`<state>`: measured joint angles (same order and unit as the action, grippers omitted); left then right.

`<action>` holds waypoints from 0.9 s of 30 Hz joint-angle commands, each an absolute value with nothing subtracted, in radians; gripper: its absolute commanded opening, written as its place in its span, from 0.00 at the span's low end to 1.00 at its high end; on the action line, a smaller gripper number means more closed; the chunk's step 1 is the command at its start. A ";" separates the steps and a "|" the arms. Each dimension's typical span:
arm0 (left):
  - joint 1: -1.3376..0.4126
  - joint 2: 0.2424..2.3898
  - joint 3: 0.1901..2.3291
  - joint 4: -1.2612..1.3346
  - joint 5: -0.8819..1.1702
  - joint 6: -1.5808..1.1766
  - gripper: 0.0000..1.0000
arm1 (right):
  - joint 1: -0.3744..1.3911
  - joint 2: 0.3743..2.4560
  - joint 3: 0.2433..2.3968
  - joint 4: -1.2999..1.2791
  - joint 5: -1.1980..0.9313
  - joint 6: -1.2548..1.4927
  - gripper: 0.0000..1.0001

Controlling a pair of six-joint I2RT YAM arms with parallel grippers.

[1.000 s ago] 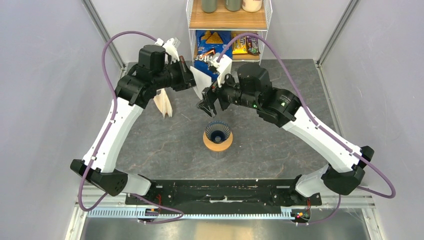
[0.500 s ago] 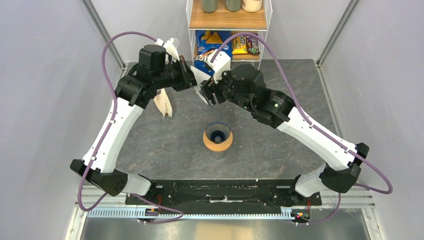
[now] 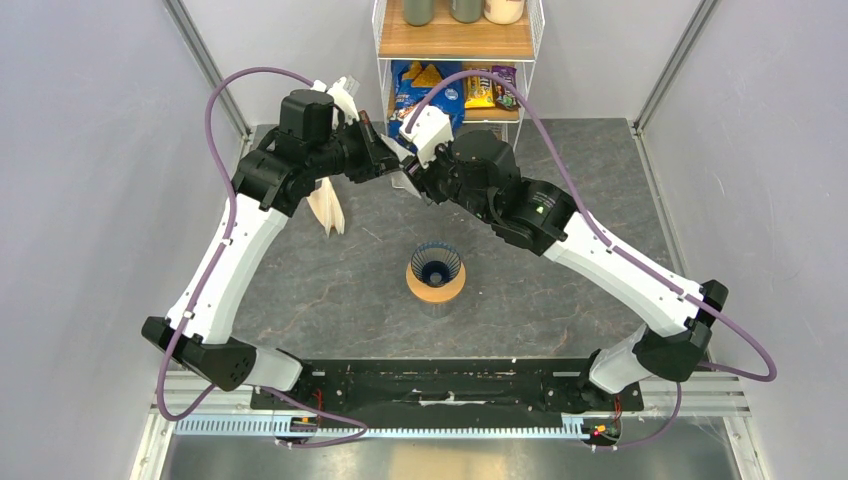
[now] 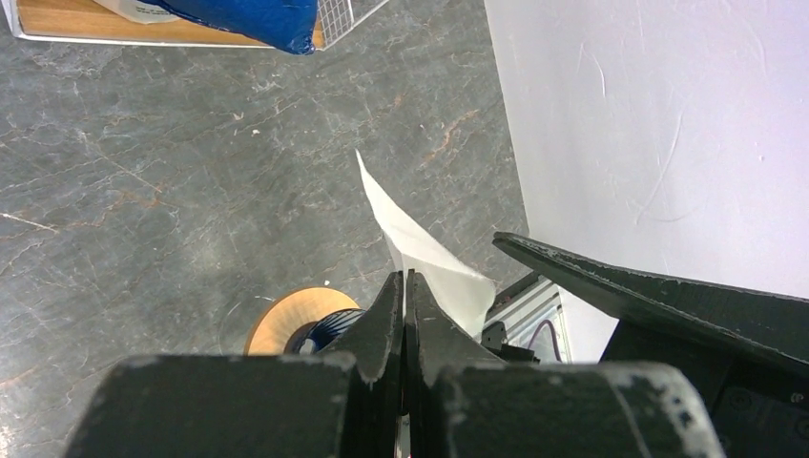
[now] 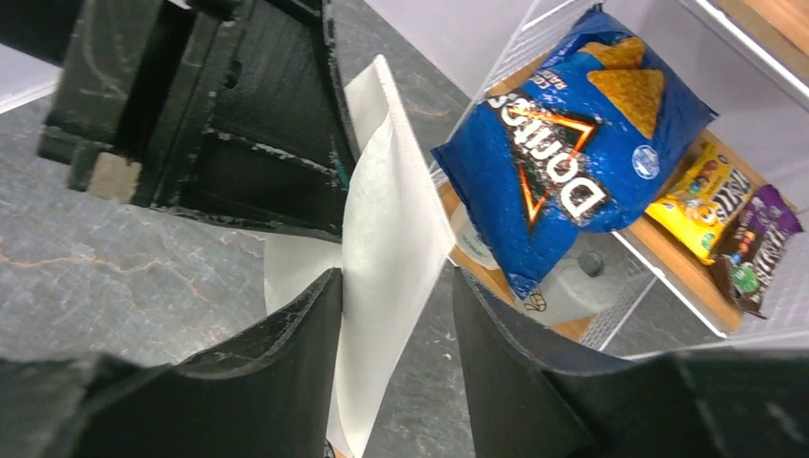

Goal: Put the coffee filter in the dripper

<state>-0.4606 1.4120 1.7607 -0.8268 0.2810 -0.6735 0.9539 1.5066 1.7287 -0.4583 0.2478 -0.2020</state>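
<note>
The white paper coffee filter (image 4: 420,250) hangs from my left gripper (image 4: 405,279), which is shut on its edge. In the right wrist view the filter (image 5: 391,229) stands between the spread fingers of my right gripper (image 5: 396,286), with the left finger (image 5: 286,353) against it. In the top view both grippers meet at the back of the table: left (image 3: 387,160), right (image 3: 413,178), and only a sliver of the filter (image 3: 398,152) shows. The dark blue ribbed dripper (image 3: 436,263) sits on a tan ring (image 3: 436,291) nearer me, also low in the left wrist view (image 4: 332,329).
A stack of tan wedge-shaped filters (image 3: 328,206) stands under the left arm. A wire shelf (image 3: 460,45) at the back holds a blue chip bag (image 5: 558,162) and candy packs (image 5: 730,224). Grey walls close both sides.
My right gripper has moved back and left toward the left gripper and now straddles the filter. The left gripper has stayed still, holding the filter.
</note>
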 commanded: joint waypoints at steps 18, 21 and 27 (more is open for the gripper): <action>-0.465 1.417 1.758 -0.788 0.258 -0.716 0.02 | 0.969 1.483 1.702 -0.439 0.236 -0.232 0.82; -0.465 1.417 1.758 -0.785 0.266 -0.717 0.02 | 0.971 1.487 1.695 -0.433 0.266 -0.241 0.82; -0.465 1.410 1.741 -0.790 0.258 -0.709 0.02 | 0.971 1.472 1.691 -0.423 0.260 -0.233 0.85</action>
<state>-0.4606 1.4136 1.7496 -0.8272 0.2630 -0.6876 0.9668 1.5063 1.6909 -0.4427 0.2672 -0.2443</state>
